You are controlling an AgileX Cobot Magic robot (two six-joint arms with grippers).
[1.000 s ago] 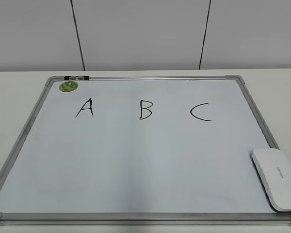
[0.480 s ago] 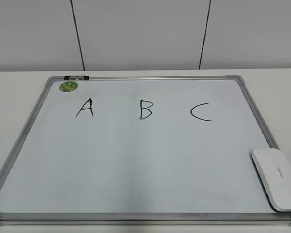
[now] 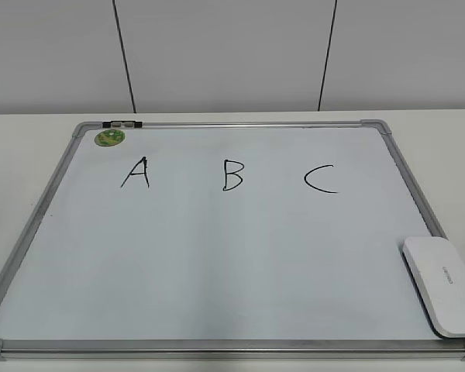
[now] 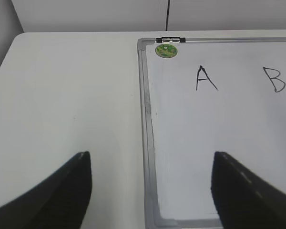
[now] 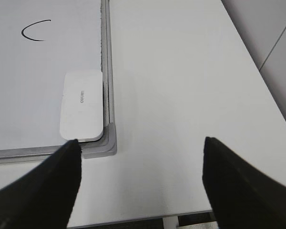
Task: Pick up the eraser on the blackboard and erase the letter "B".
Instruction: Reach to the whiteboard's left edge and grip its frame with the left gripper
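The blackboard [image 3: 217, 263] is a pale board in a grey frame lying flat on the table; its frame shows in the left wrist view [image 4: 147, 143] and the right wrist view [image 5: 107, 71]. The black letter "B" [image 3: 232, 175] is drawn between "A" [image 3: 136, 173] and "C" [image 3: 320, 179]; it also shows in the left wrist view [image 4: 274, 79]. The white eraser [image 3: 443, 284] lies in the board's near right corner, also in the right wrist view [image 5: 82, 105]. My left gripper [image 4: 150, 160] is open above the board's near left corner. My right gripper [image 5: 142, 145] is open over bare table, right of the eraser.
A round green magnet [image 3: 109, 138] sits in the board's far left corner beside a metal clip [image 3: 122, 123]. The white table [image 5: 181, 86] extends right of the board, with its near edge just below my right gripper. A grey panelled wall [image 3: 232, 54] stands behind.
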